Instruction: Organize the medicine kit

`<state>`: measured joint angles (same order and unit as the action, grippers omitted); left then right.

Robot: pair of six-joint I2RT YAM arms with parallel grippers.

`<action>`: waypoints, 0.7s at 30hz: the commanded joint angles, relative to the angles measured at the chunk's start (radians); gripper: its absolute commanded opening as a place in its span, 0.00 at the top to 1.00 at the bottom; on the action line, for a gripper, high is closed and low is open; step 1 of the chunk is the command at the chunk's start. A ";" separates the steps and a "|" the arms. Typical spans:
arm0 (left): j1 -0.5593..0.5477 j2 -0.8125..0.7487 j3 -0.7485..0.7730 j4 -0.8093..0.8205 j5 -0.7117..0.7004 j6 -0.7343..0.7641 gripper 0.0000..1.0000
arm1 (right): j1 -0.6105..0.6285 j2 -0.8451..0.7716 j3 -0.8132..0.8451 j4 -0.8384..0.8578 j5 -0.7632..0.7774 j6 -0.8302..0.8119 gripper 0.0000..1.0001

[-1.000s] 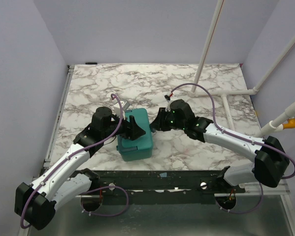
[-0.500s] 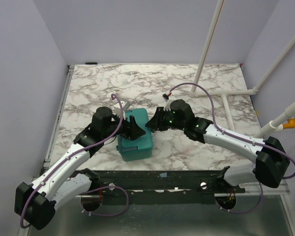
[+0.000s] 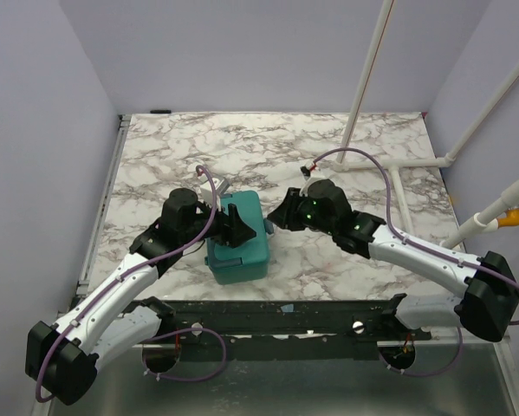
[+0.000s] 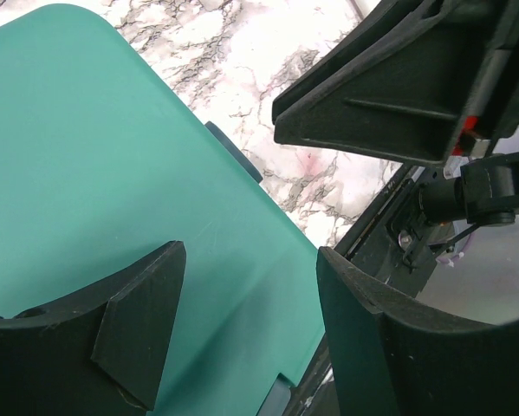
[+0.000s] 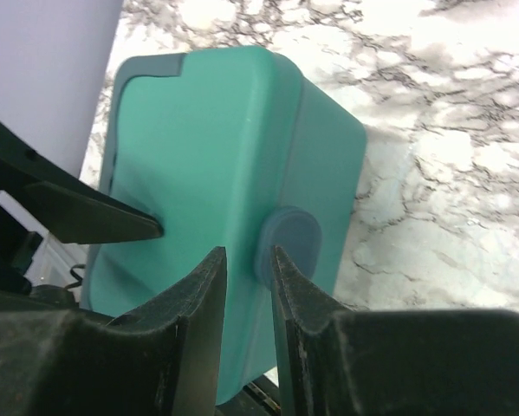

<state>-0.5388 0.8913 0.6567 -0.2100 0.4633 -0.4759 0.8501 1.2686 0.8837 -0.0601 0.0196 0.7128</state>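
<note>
Marbled surface (image 3: 354,165) carries the medicine kit (image 3: 238,260) near its front edge, left of centre. The lid is down and the long axis runs near-to-far (slightly skewed).

Over the lid hangs the left gripper (image 4: 250,295), jaws spread wide and gripping nothing; teal lid fills the gap between them.

From the kit's right-hand long side comes the right gripper (image 5: 246,269), jaws parted only to a narrow slot, nothing seen clamped in it.

The latch (image 5: 287,245) is a small round grey-blue tab on that same side wall. It lies just beyond the tips, behind one jaw rather than centred in the slot.

Judgement: the right arm is the one placed for the latch, the left to steady the lid. The next move probably needs a slight sideways correction to bring the tab into the slot before closing.
</note>
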 commanded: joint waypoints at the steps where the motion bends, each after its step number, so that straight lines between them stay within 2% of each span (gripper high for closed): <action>1: -0.008 0.017 -0.020 -0.149 -0.026 0.011 0.35 | 0.007 0.006 -0.035 -0.023 0.061 0.030 0.70; 21: -0.012 0.033 -0.017 -0.154 -0.034 0.013 0.36 | 0.008 0.047 -0.070 0.051 0.027 0.055 0.74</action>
<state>-0.5392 0.8959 0.6601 -0.2142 0.4606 -0.4755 0.8501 1.2964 0.8261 -0.0414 0.0490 0.7597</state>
